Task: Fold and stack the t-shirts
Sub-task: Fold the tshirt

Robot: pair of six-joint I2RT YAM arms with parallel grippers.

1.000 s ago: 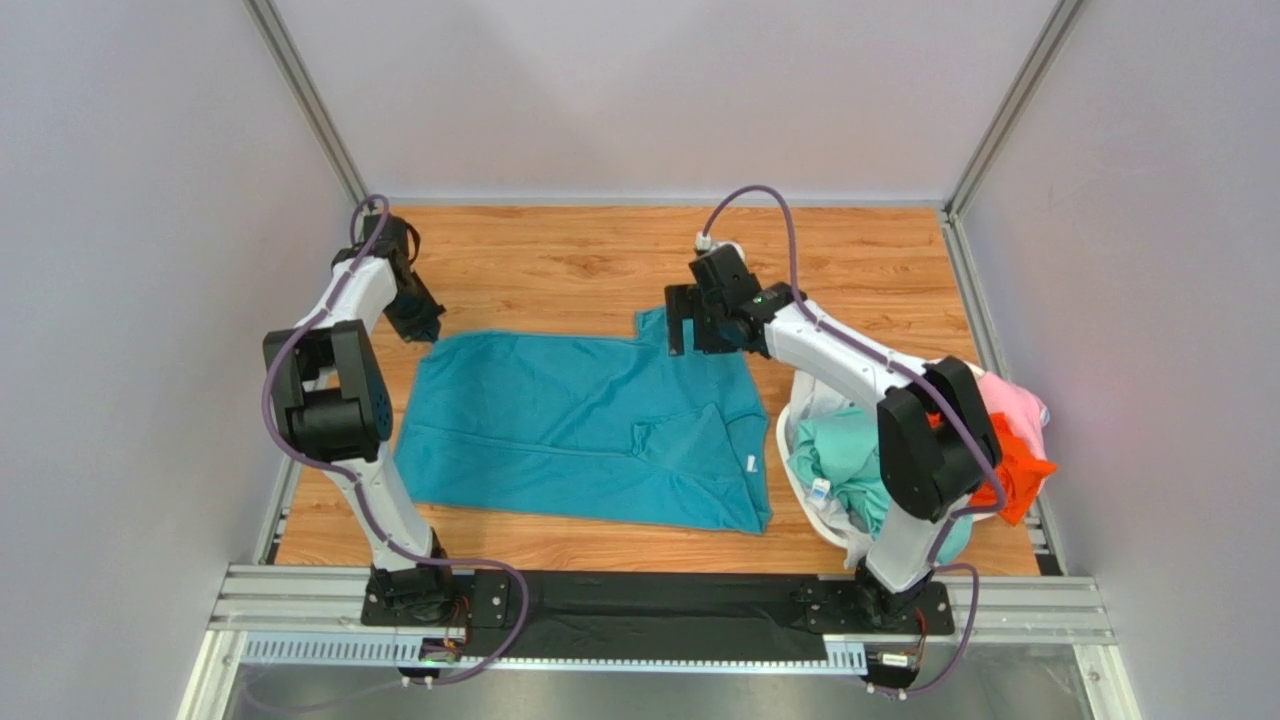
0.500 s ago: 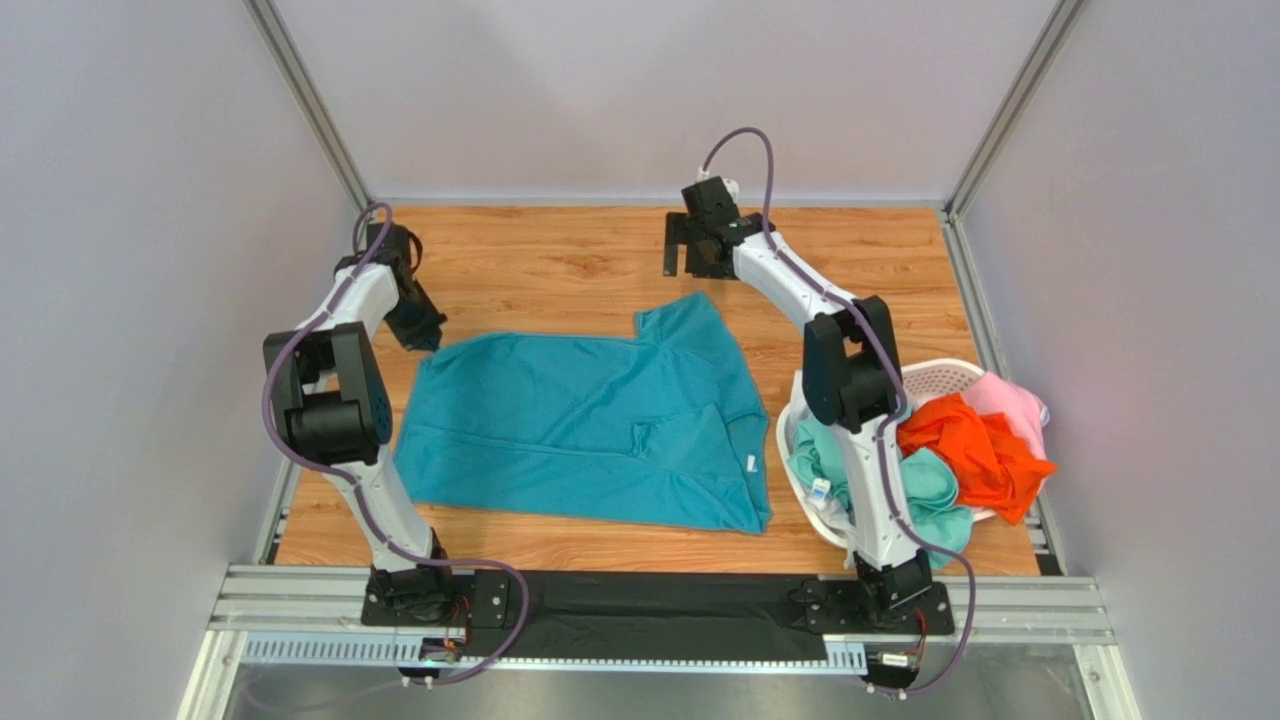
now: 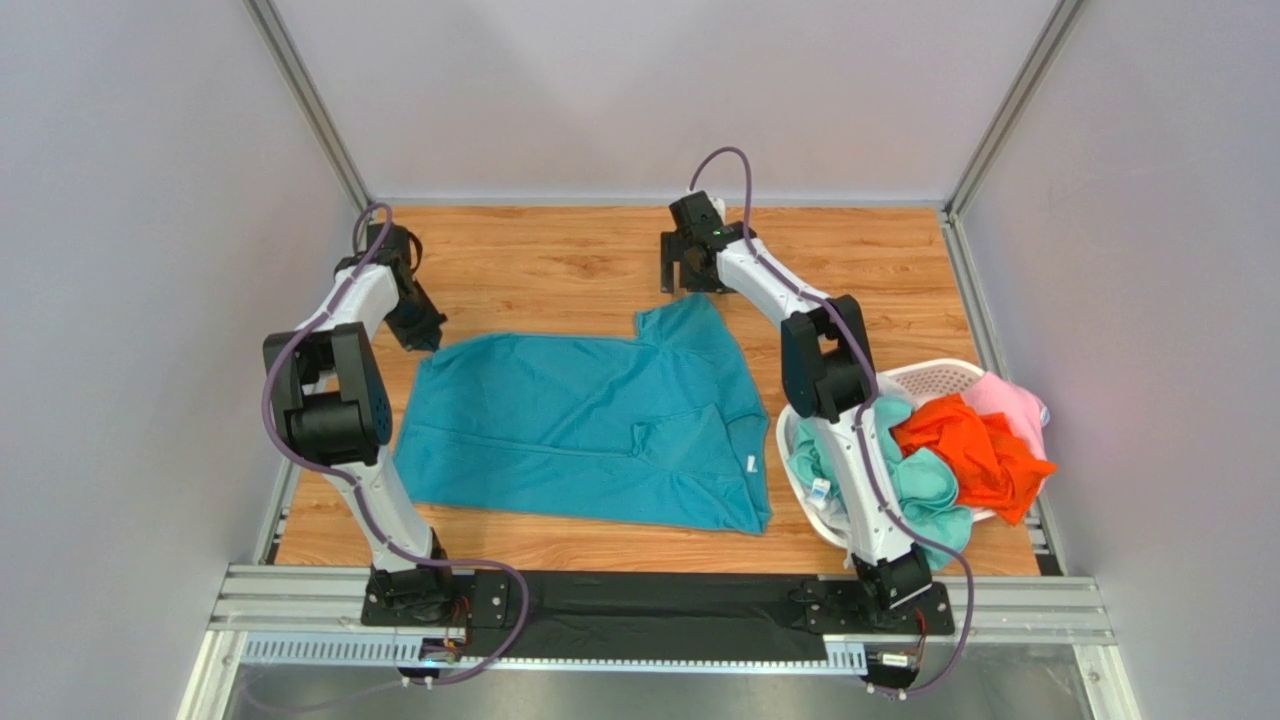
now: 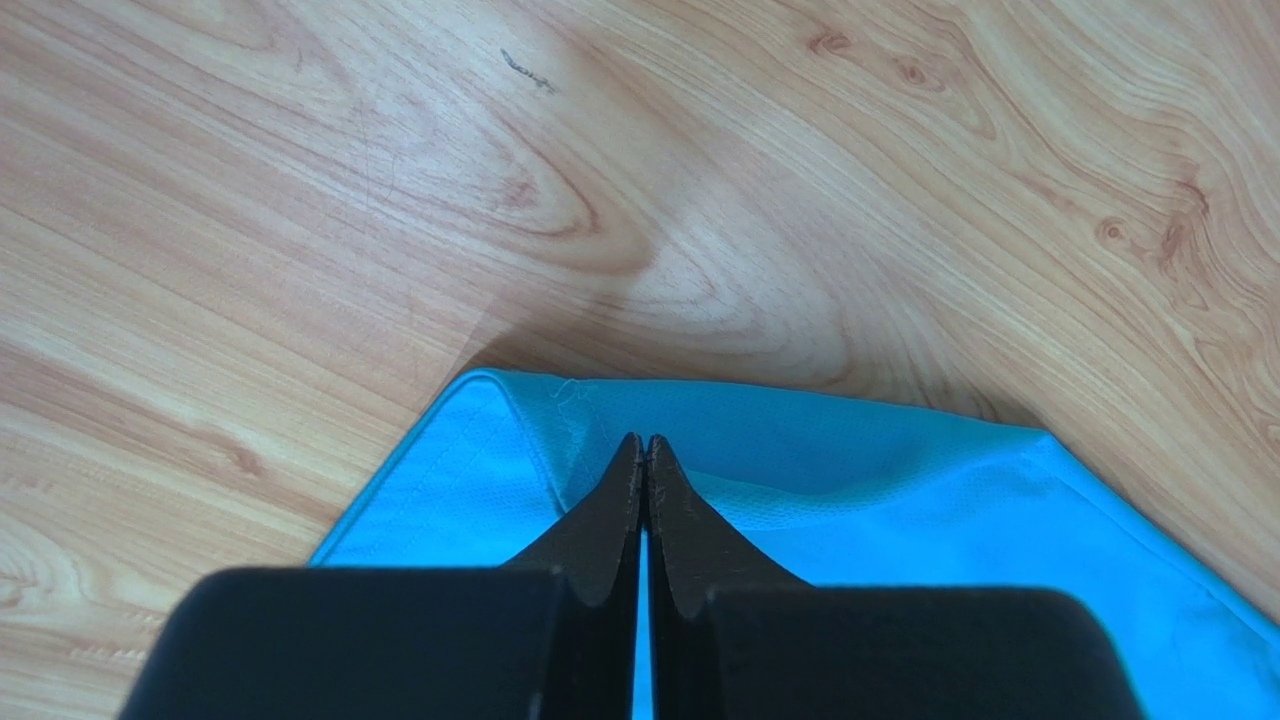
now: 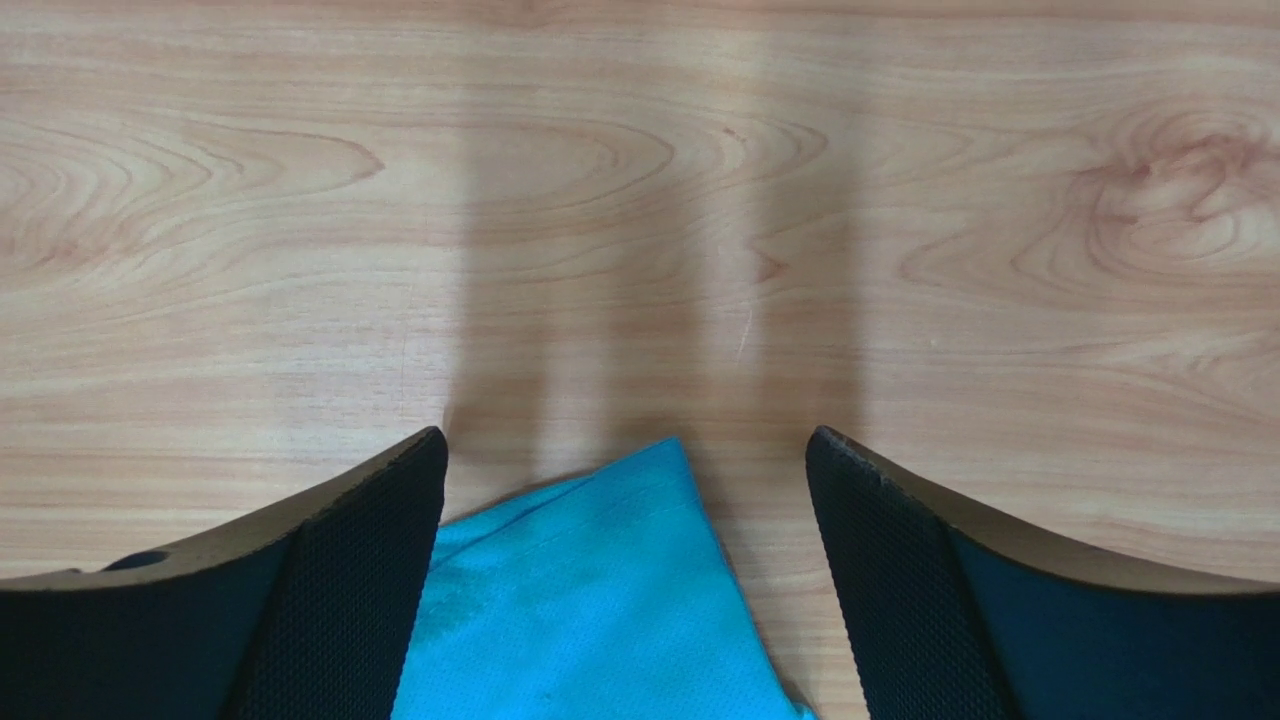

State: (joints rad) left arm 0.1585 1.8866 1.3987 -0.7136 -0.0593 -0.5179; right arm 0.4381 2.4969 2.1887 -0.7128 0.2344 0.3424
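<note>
The teal t-shirt (image 3: 579, 428) lies spread, mostly flat, across the middle of the wooden bench (image 3: 556, 255), reaching from near the left edge toward the laundry basket (image 3: 947, 369) and close to the near edge, with some creases and a small folded flap near its middle. Its far left corner is drawn up to the left claw (image 3: 425, 333), whose fingers are pressed together and pinching the cloth just inside the hem; bare wood shows beyond that corner in the left wrist view. A pointed flap of the same shirt sticks out toward the far edge, and the right claw (image 3: 684, 267) hangs above its tip with the fingers spread wide, one on either side of the blue point, holding nothing. The white perforated basket stands at the near right corner of the bench, heaped with a mint green t-shirt (image 3: 917, 495), an orange t-shirt (image 3: 977, 450) and a pink t-shirt (image 3: 1014, 402) that spills over its right rim.
</note>
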